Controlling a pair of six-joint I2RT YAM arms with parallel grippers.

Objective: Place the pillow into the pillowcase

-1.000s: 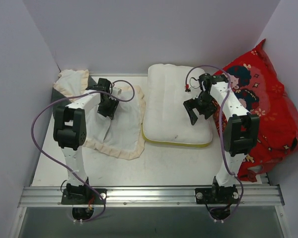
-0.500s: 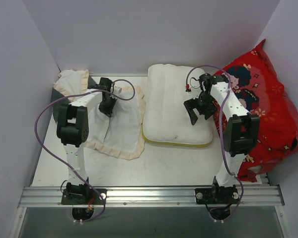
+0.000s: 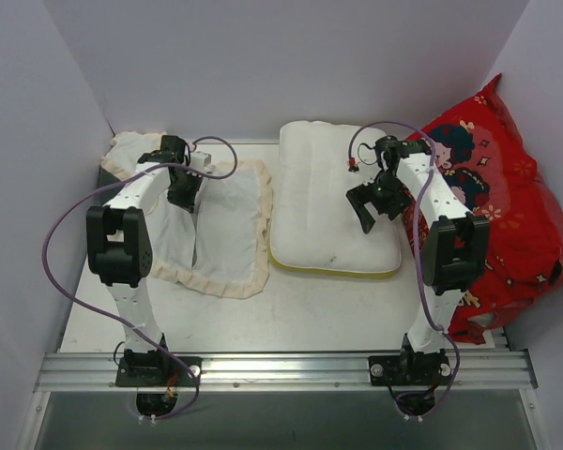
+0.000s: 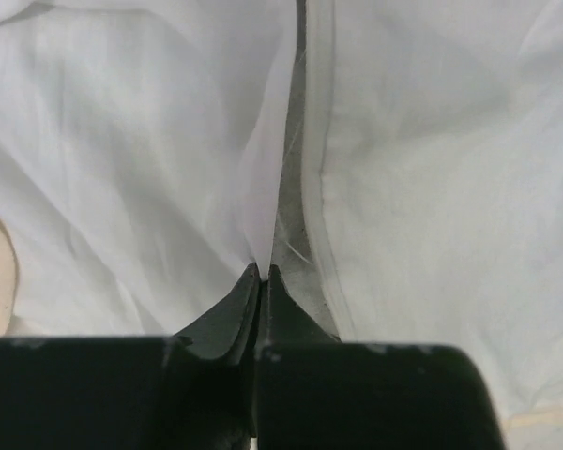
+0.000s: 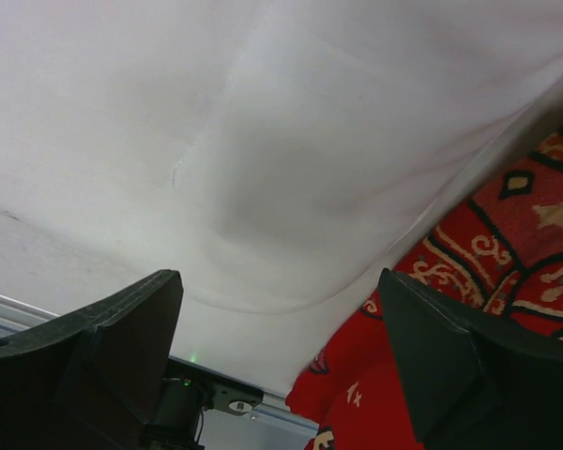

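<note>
The pillowcase point(image 3: 227, 230) lies flat on the left of the table, pale with a cream frill border. My left gripper point(image 3: 181, 190) sits over its back left part. In the left wrist view that gripper point(image 4: 263, 271) is shut, with a thin fold of the pillowcase point(image 4: 422, 169) pinched at its tips. The plump white pillow point(image 3: 324, 192) lies to the right of the case, its yellow strip along the near edge. My right gripper point(image 3: 371, 208) hovers open over the pillow's right side. In the right wrist view its fingers point(image 5: 122, 347) stand wide apart above the pillow point(image 5: 263, 141).
A large red cartoon cushion point(image 3: 507, 216) leans in the right corner, against the pillow's right edge point(image 5: 507, 253). Pale walls close in the back and both sides. An aluminium rail point(image 3: 281, 367) carries the arm bases along the near edge.
My left gripper has shut on the pillowcase and moved left and back, lifting the pinched fabric. The right gripper has hardly moved and stays open.
</note>
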